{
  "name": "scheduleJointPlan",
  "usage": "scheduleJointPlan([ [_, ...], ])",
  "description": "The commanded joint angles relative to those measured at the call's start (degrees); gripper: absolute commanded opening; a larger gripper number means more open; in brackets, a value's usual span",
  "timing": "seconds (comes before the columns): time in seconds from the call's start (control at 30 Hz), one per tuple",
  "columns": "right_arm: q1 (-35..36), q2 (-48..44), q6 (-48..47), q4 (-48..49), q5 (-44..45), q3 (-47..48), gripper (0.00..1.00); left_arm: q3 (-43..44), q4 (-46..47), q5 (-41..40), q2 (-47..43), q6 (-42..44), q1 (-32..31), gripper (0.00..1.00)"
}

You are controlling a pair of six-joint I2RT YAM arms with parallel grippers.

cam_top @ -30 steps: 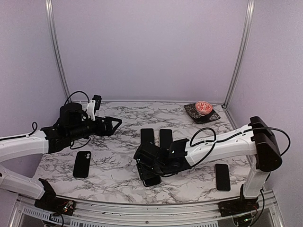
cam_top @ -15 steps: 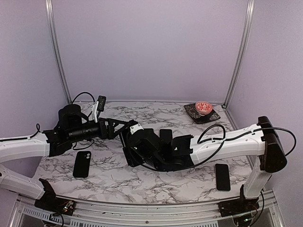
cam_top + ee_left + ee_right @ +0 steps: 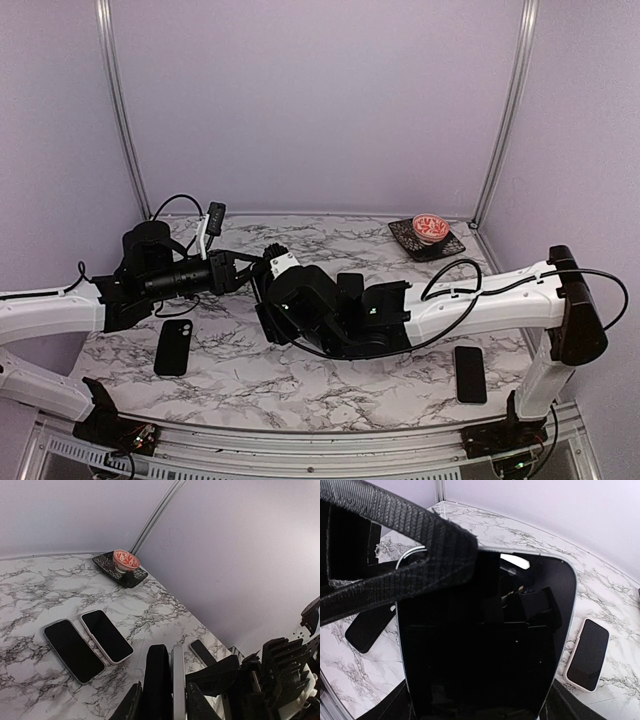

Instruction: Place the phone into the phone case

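A black-screened phone [image 3: 485, 630] with a silver rim is held in the air between both arms. My right gripper [image 3: 480, 705] is shut across its width, and the screen fills the right wrist view. My left gripper [image 3: 165, 686] is closing on the phone's top end, seen edge-on as a silver rim [image 3: 178, 675] beside a black face. In the top view the left gripper [image 3: 257, 272] and the right gripper [image 3: 287, 292] meet left of centre, and the phone is hidden there. A black phone case [image 3: 172, 347] with a camera cut-out lies flat at the left; the same phone case [image 3: 367, 625] shows below the held phone.
Two more phones [image 3: 72, 650] [image 3: 106, 636] lie side by side mid-table. Another phone [image 3: 470, 373] lies near the right arm's base. A red bowl [image 3: 431, 227] sits on a black plate [image 3: 447, 247] at the back right corner.
My right arm has lifted the phone off the front of the table and swung it left. My left gripper has moved in from the left and is closing on the phone's end.
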Motion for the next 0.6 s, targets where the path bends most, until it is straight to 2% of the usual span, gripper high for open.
scheduleJointPlan([
  [0.0, 0.5, -2.7, -1.7, 4.3, 2.2, 2.4, 0.33, -0.2, 1.8, 3.0, 0.8, 0.4, -0.4, 0.22],
  [0.17, 0.5, -3.6, -3.7, 5.4, 3.4, 2.9, 0.32, 0.3, 2.0, 4.9, 1.9, 0.3, -1.1, 0.23],
  [0.2, 0.5, -3.8, -4.0, 5.6, 3.6, 2.9, 0.32, 0.3, 2.0, 4.8, 1.7, 0.5, -1.1, 0.29],
  [0.23, 0.5, -4.0, -4.2, 5.7, 3.7, 2.9, 0.32, 0.3, 2.1, 4.8, 1.5, 0.7, -1.0, 0.42],
  [0.3, 0.5, -4.5, -4.5, 5.8, 4.0, 2.8, 0.31, 0.2, 2.1, 4.8, 1.3, 1.1, -1.1, 0.49],
  [0.5, 0.6, -5.8, -5.1, 7.2, 4.2, 1.9, 0.31, 0.3, 2.3, 4.8, 1.2, 0.9, -1.1, 0.52],
  [0.57, 0.8, -6.1, -5.8, 8.3, 3.9, 1.4, 0.31, 0.2, 2.6, 4.6, 1.0, 0.8, -1.0, 0.45],
])
